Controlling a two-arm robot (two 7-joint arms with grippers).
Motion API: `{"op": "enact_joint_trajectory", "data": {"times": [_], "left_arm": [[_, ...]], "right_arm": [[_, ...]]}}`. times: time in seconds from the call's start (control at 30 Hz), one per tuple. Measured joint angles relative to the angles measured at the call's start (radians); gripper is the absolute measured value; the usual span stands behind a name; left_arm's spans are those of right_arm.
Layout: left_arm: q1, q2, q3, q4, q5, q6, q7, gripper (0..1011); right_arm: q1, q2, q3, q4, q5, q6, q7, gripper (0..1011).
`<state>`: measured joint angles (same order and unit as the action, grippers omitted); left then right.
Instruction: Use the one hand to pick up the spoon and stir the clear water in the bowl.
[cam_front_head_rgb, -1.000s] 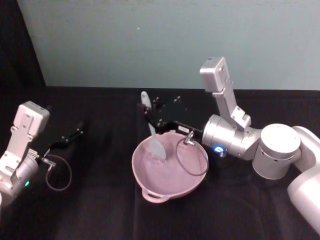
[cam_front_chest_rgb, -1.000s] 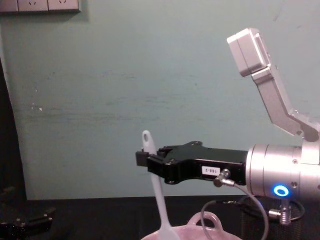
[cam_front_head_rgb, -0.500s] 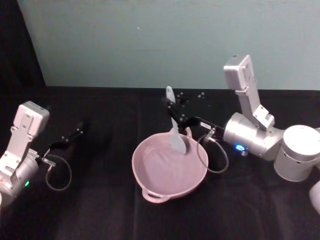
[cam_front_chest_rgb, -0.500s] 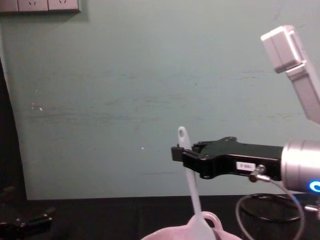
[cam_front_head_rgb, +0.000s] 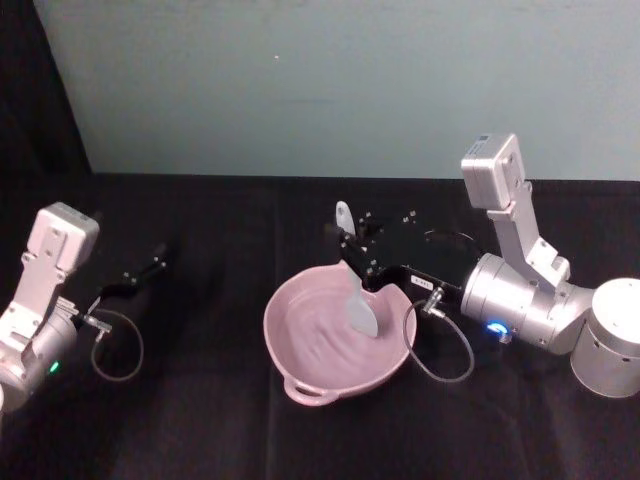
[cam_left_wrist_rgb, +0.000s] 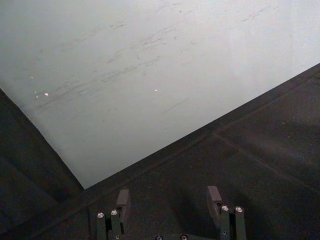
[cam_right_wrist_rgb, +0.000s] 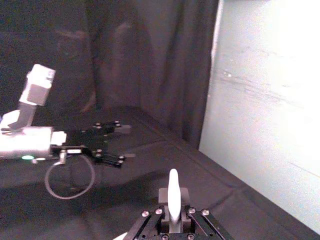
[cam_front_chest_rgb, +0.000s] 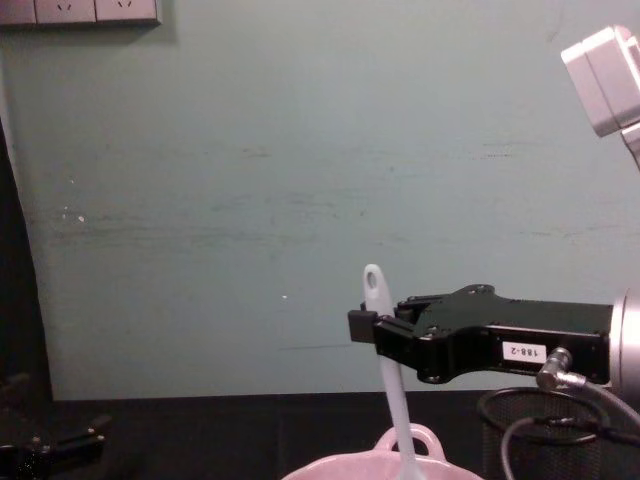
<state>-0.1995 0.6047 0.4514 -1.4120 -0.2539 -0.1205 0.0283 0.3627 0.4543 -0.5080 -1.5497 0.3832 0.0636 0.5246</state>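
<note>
Right gripper (cam_front_head_rgb: 349, 246): reaches in from the right above the bowl's rear rim, jaws clamped on the upper handle of the spoon (cam_front_head_rgb: 361, 308); in the chest view (cam_front_chest_rgb: 362, 325) it grips just below the handle's hole.
Spoon: one, near upright and a little tilted, hole end up, flat blade down inside the bowl; the right wrist view shows its handle (cam_right_wrist_rgb: 173, 192) standing up between the jaws.
Bowl (cam_front_head_rgb: 287, 370): one, pale pink, on the middle of the black table (cam_front_head_rgb: 200, 420), a loop handle on its front rim.
Bowl contents: spoon blade toward the right-rear side; faint streaks across the inner surface; the water line is too hard to tell.
Mesh cup (cam_front_chest_rgb: 495, 445): one, black wire, behind and right of the bowl, beneath the right gripper's body; contents cannot be told.
Left gripper (cam_front_head_rgb: 157, 262): low at the table's left, well apart from the bowl, fingers (cam_left_wrist_rgb: 122, 199) spread with nothing between them.
Open room: bare black cloth lies between the left gripper and the bowl, and in front of the bowl.
Back edge: table meets a teal wall (cam_front_head_rgb: 300, 90).
</note>
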Motion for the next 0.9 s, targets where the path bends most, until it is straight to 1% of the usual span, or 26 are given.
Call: {"op": "enact_joint_trajectory", "data": {"times": [0.1,0.23,0.27,0.37,0.53,0.6,0.73,0.8,0.9], "left_arm": [[0.0,0.0,0.0,0.0,0.0,0.0,0.0,1005],[0.0,0.0,0.0,0.0,0.0,0.0,0.0,1005],[0.0,0.0,0.0,0.0,0.0,0.0,0.0,1005],[0.0,0.0,0.0,0.0,0.0,0.0,0.0,1005],[0.0,0.0,0.0,0.0,0.0,0.0,0.0,1005],[0.0,0.0,0.0,0.0,0.0,0.0,0.0,1005],[0.0,0.0,0.0,0.0,0.0,0.0,0.0,1005],[0.0,0.0,0.0,0.0,0.0,0.0,0.0,1005],[0.0,0.0,0.0,0.0,0.0,0.0,0.0,1005]], "right_arm": [[-0.007,0.004,-0.004,-0.017,0.001,0.009,0.002,121],[-0.024,0.024,-0.007,-0.067,0.006,0.05,0.001,121],[-0.024,0.024,-0.007,-0.067,0.006,0.05,0.001,121],[-0.033,0.039,-0.006,-0.099,0.022,0.076,0.005,120],[-0.035,0.036,-0.016,-0.107,0.044,0.077,0.021,120],[-0.03,0.028,-0.027,-0.103,0.05,0.074,0.028,121],[-0.024,0.024,-0.043,-0.098,0.058,0.078,0.034,121],[-0.023,0.028,-0.046,-0.102,0.061,0.087,0.034,121],[-0.027,0.047,-0.048,-0.125,0.068,0.117,0.029,121]]}}
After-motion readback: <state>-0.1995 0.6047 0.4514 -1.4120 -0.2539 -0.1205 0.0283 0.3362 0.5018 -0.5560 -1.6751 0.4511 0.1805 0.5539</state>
